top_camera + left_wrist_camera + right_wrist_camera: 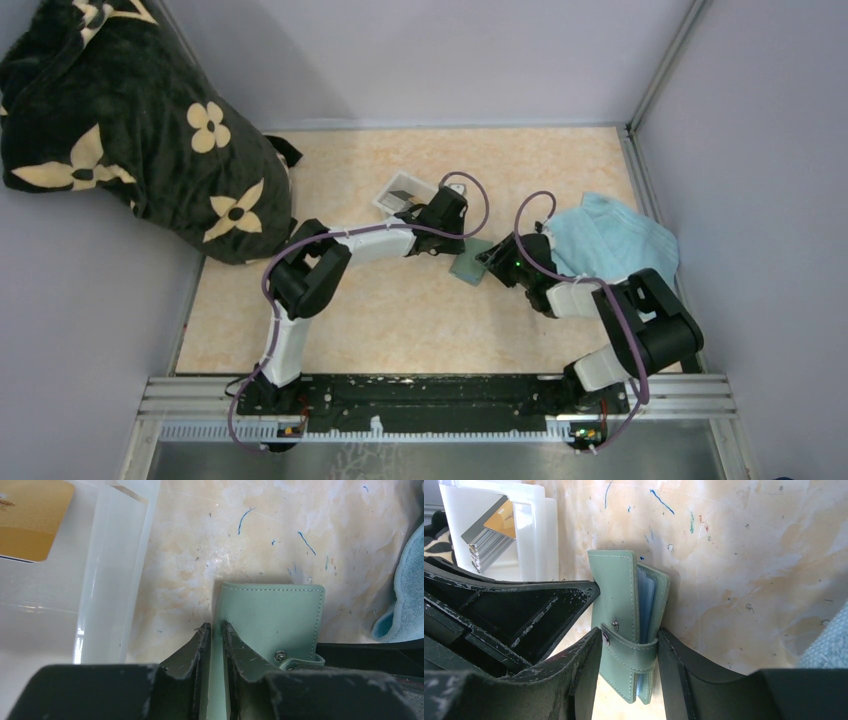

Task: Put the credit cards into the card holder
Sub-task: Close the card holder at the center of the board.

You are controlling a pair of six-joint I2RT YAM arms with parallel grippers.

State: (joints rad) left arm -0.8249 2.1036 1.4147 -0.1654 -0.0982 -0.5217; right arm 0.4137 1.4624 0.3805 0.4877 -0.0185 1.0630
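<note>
The card holder (pixel 468 266), a grey-green folded wallet with a snap strap, is held on edge on the table between both grippers. My left gripper (pixel 455 240) (pixel 215 626) is shut on one cover of the card holder (pixel 280 615). My right gripper (pixel 492 262) (pixel 630 632) is closed across the card holder (pixel 619 595) at its strap, one finger against each side. Pale blue slots show between the covers. The credit cards (pixel 491 537) lie stacked in a white tray (pixel 405 192), an orange-yellow card (pixel 30 520) on top.
A light blue towel (pixel 610 240) lies bunched just right of the right gripper. A large black bag with cream flowers (pixel 130 120) fills the back left corner. Grey walls close in the table on three sides.
</note>
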